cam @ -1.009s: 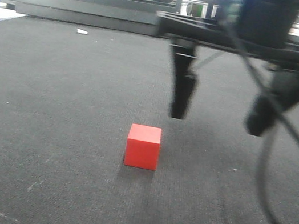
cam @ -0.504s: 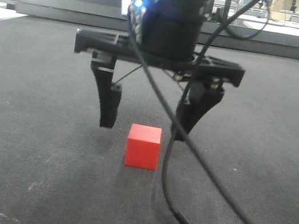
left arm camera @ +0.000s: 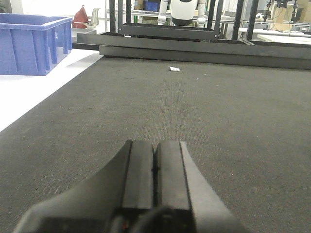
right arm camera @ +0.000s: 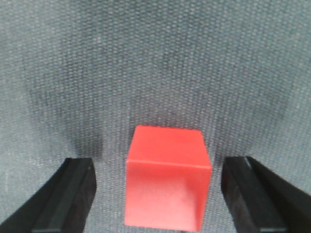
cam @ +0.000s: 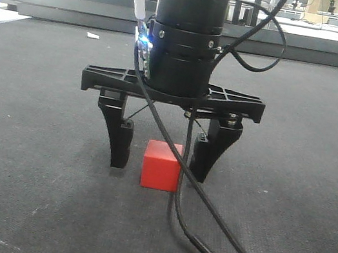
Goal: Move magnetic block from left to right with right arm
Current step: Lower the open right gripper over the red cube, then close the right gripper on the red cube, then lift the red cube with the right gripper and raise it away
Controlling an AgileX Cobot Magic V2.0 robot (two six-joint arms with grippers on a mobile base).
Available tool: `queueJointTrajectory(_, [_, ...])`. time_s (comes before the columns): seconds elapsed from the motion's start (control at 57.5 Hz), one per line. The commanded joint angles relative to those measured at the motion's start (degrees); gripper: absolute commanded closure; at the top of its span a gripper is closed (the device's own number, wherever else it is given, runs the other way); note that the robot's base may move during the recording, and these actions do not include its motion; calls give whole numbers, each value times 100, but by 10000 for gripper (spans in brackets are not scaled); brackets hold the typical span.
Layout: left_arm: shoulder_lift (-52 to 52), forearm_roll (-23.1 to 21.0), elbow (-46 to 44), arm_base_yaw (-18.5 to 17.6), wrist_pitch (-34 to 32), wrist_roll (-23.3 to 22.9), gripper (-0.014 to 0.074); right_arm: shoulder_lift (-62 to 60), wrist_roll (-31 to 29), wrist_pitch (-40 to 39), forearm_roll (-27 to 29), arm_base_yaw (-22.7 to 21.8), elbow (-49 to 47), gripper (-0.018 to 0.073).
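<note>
The right pincer (cam: 158, 164) is hanging wide open over the cube (cam: 161, 166), which is sitting on the bench (cam: 41, 110) between its fingers (right arm camera: 73, 194), one at the cube's 9 o'clock, one at 3, neither touching. The left pincer (left arm camera: 155, 170) is resting fully closed, holding nothing

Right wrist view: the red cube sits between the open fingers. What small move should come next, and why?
Probably close the right gripper on the magnetic block. The block rests on the mat between both fingers, with a gap on each side, and the front view shows the fingertips down at block height.
</note>
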Motion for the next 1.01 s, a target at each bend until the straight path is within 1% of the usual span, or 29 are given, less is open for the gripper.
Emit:
queueJointTrajectory(0.0, [-73, -15, 46, -2, -476, -43, 722, -268, 12, -55, -10, 25, -189, -49])
queueJointTrajectory(0.104, [-73, -15, 46, -2, -476, -43, 722, -268, 12, -50, -10, 25, -189, 45])
queueJointTrajectory(0.209, [-73, -15, 46, -2, -476, -43, 722, -268, 16, -50, -10, 25, -189, 173])
queueJointTrajectory(0.278, [-73, -15, 46, -2, -476, -43, 722, -268, 16, -50, -10, 25, -189, 221])
queueJointTrajectory(0.504, [-73, -15, 46, -2, -476, -43, 722, -281, 16, 43, -10, 25, -189, 230])
queueJointTrajectory(0.591, [-73, -15, 46, -2, -476, -43, 722, -350, -75, 68, -15, 25, -189, 230])
queueJointTrajectory(0.748, [-73, -15, 46, -2, -476, -43, 722, -641, -579, 31, -83, 26, -149, 230])
queueJointTrajectory(0.887, [-73, -15, 46, -2, -476, -43, 722, -1079, -1014, -120, -396, -11, 130, 230])
queueJointTrajectory(0.991, [-73, -15, 46, -2, -476, -43, 722, -1504, -1329, -243, -632, -116, 565, 230])
